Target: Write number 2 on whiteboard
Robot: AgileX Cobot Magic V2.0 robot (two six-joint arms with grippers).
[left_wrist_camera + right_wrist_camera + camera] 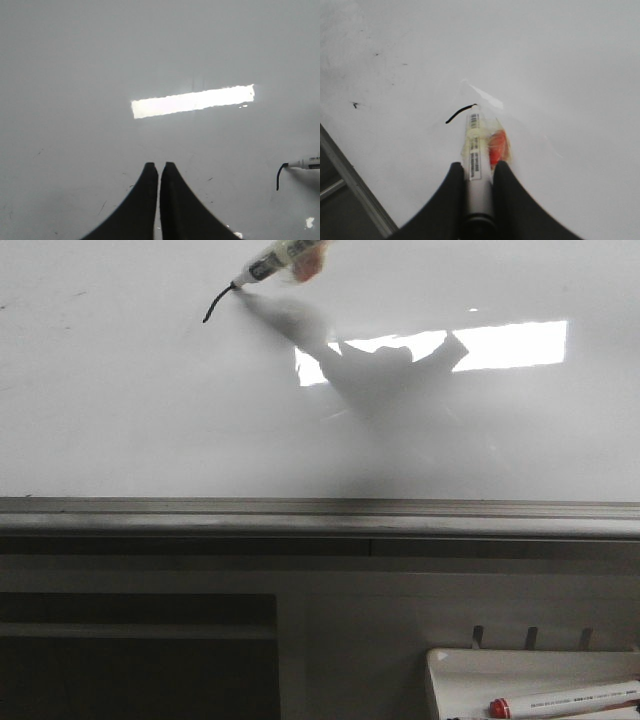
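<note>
The whiteboard (130, 390) fills the upper front view, with a bright rectangular reflection and a grey ledge (320, 515) along its edge. A white marker (275, 260) enters from the top, its tip touching the board at the end of a short curved black stroke (214, 304). There is no whole number 2, only this stroke. In the right wrist view my right gripper (479, 167) is shut on the marker (474, 150), whose tip meets the stroke (459, 113). My left gripper (159, 167) is shut and empty over the board; the stroke (280, 176) and the marker tip (305, 163) show at the edge of its view.
A small white tray (470, 670) at the lower right of the front view holds a red-capped marker (560, 701). Below the ledge is a dark opening (130, 660). The arm's shadow (370, 370) lies across the reflection.
</note>
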